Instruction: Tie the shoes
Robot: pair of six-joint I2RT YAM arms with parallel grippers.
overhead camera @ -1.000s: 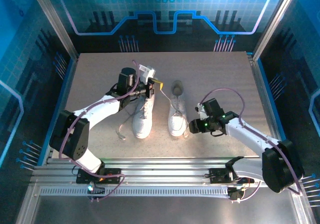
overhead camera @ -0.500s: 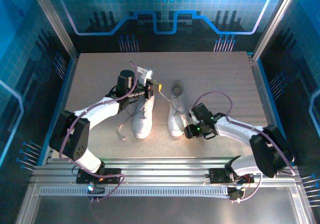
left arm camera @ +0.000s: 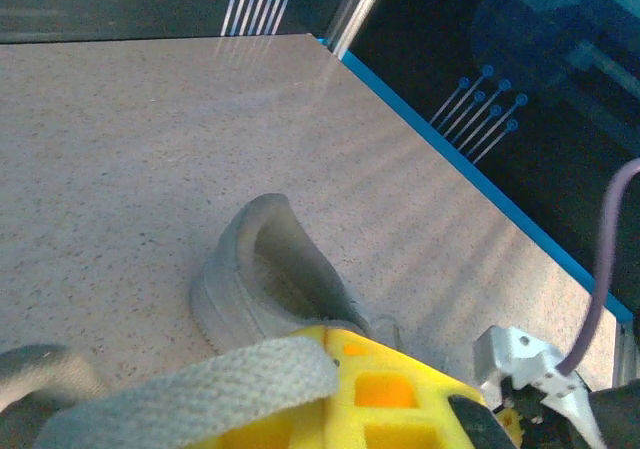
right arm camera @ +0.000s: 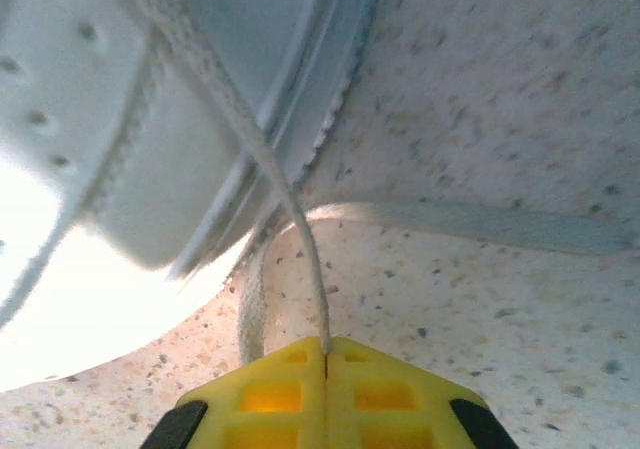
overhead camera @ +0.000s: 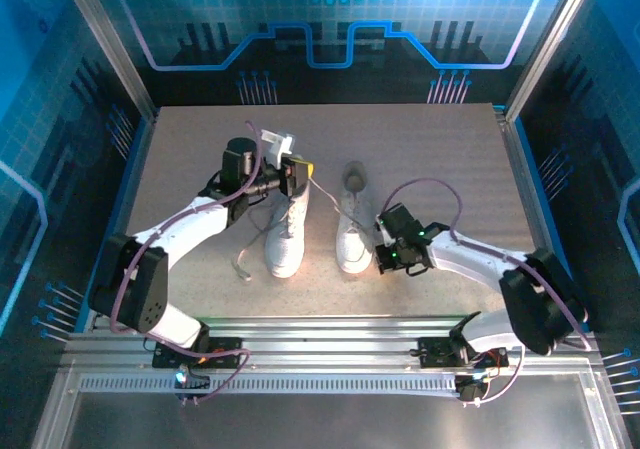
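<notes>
Nearest to me, the right gripper (overhead camera: 384, 259) sits low on the table (overhead camera: 440, 149), just right of the toe end of the right shoe (overhead camera: 352, 239). In its wrist view the two yellow fingertips (right arm camera: 270, 389) are pressed flat together, with the right shoe's lace (right arm camera: 290, 209) pinched between them. That lace climbs from the tips up onto the white side of the shoe.

The pair stands side by side in the middle of the table, toes towards the near edge. The left shoe (overhead camera: 285, 234) is the one on the left, and a loose lace end (overhead camera: 243, 259) trails on the table to its left.

Further back, the left gripper (overhead camera: 298, 175) hangs over the far, heel end of the left shoe. It is closed too, and the right shoe's lace (left arm camera: 200, 399) comes out flat from its yellow finger (left arm camera: 380, 389), apparently pinched there.
</notes>
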